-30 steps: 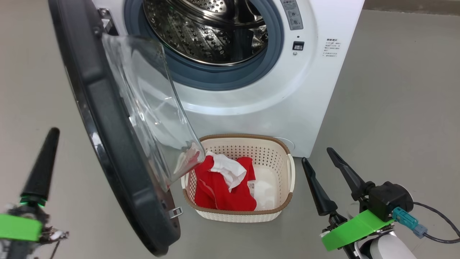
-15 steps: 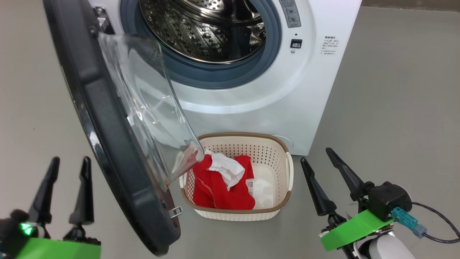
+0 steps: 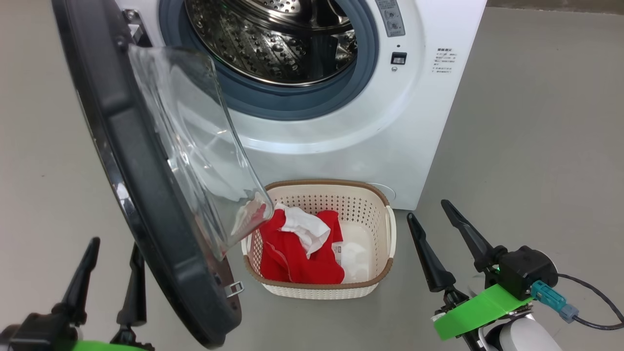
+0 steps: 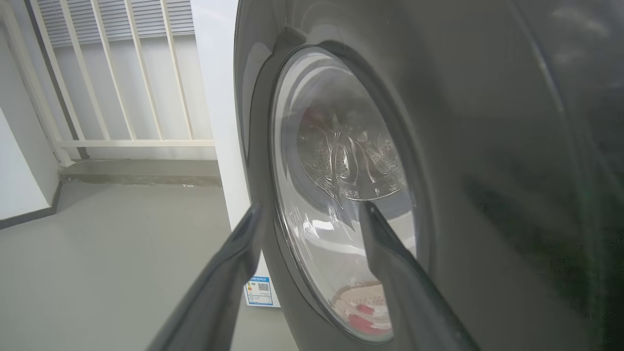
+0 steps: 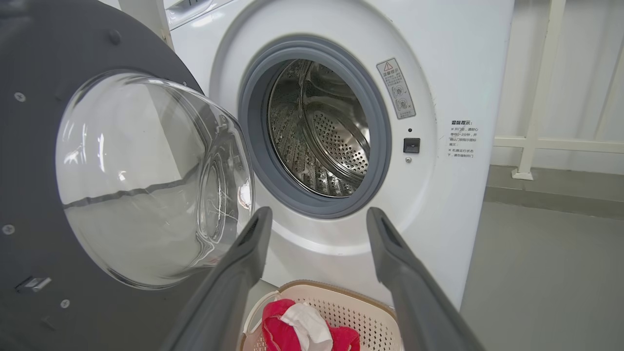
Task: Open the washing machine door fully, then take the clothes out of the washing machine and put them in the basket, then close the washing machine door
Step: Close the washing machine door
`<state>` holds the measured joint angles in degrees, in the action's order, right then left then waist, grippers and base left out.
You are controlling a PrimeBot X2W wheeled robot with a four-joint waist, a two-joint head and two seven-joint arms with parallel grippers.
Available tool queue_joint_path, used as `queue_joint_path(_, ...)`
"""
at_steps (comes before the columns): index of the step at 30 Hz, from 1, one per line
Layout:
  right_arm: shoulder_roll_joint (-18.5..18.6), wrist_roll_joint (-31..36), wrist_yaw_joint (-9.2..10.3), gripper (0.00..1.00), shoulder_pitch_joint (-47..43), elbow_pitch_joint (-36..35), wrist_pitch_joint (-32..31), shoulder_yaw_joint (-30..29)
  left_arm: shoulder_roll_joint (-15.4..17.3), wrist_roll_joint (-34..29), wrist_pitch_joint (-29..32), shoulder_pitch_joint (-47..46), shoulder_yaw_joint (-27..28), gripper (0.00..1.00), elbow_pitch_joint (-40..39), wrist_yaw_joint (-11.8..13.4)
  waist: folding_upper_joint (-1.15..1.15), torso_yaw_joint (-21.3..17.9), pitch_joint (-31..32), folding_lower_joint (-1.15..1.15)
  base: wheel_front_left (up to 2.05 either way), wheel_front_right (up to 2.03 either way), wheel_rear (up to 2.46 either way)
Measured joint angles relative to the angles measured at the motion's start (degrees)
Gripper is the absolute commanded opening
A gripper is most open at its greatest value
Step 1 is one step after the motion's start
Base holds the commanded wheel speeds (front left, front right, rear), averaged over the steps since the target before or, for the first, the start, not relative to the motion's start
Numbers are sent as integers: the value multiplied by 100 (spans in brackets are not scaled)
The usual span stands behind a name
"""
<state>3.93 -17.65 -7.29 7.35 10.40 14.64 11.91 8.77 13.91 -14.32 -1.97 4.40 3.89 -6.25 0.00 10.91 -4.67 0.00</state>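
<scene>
The white washing machine has its steel drum bare. Its door hangs open toward me, black rim edge-on, glass bowl bulging right. Red and white clothes lie in the cream basket on the floor in front of the machine. My left gripper is open at the lower left, just outside the door's outer face, nothing between its fingers. My right gripper is open and empty, right of the basket; the right wrist view looks at the drum, door and basket.
Grey floor spreads right of the machine and left of the door. A white railing and a low step stand behind the machine. A black cable trails from my right wrist.
My left gripper has turned so both fingers show and has shifted right and lower, close to the door's outer side. The head camera has drifted a little. My right gripper holds still.
</scene>
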Motion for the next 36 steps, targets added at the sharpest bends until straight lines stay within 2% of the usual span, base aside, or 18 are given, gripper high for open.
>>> queue_joint_path(17, -2, 0, 0, 100, 0, 1, 0, 1, -434, -456, 0, 221, 196, 100, -54, -35, 0, 30, 5, 0, 0, 0, 0)
queue_joint_path(36, 5, 0, 0, 100, -1, 4, 0, 8, -573, -638, -1, 222, 286, 100, 43, -84, 0, 61, 5, 0, 0, 0, 0)
